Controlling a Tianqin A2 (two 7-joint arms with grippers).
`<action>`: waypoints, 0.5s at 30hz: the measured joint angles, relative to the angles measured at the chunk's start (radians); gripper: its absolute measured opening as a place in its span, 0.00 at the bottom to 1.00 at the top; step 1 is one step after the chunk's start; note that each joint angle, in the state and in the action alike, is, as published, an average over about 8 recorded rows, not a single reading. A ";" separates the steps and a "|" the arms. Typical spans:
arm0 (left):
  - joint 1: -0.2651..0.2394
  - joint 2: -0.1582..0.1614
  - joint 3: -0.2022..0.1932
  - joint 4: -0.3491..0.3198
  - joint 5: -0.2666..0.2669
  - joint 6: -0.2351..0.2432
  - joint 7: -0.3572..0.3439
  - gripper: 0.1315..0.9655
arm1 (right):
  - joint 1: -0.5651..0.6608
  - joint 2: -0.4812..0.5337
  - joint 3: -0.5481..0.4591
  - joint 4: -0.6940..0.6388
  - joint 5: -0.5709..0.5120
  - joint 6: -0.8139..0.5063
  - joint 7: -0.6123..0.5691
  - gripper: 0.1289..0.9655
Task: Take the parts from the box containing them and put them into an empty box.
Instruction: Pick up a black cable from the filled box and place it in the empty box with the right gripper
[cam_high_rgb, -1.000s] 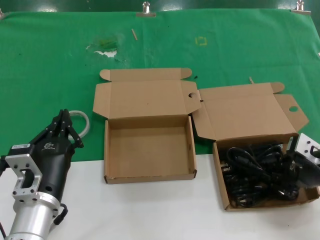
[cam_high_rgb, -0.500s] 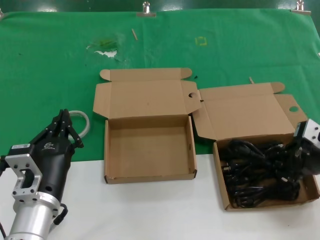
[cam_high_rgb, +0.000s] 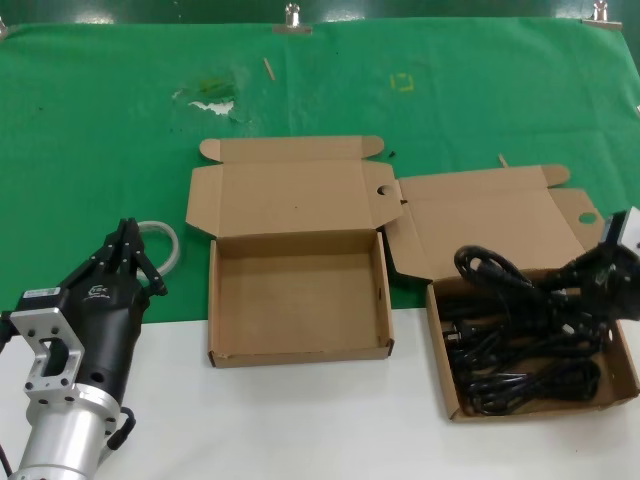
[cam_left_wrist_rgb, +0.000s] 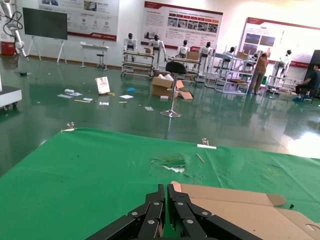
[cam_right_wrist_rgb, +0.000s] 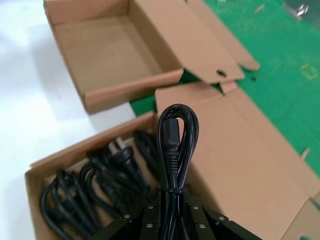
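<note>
Two brown cardboard boxes lie open side by side. The empty box is in the middle. On the right, the box containing the parts holds several black power cords. My right gripper is shut on one cord bundle, lifted above that box, its loop end sticking out toward the empty box. My left gripper is shut on nothing, parked at the near left, left of the empty box.
A green cloth covers the far half of the table, and the near half is white. Both lids lie folded back on the cloth. A grey cable loop sits beside my left gripper.
My right gripper rose out of the right box with one cord bundle, which now hangs above the other cords. The left arm has not moved.
</note>
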 joint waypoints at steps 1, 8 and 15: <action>0.000 0.000 0.000 0.000 0.000 0.000 0.000 0.03 | 0.007 -0.002 0.001 -0.003 0.006 0.000 -0.006 0.09; 0.000 0.000 0.000 0.000 0.000 0.000 0.000 0.03 | 0.087 -0.042 0.002 -0.075 0.060 -0.013 -0.100 0.09; 0.000 0.000 0.000 0.000 0.000 0.000 0.000 0.03 | 0.239 -0.135 -0.020 -0.302 0.111 -0.055 -0.303 0.09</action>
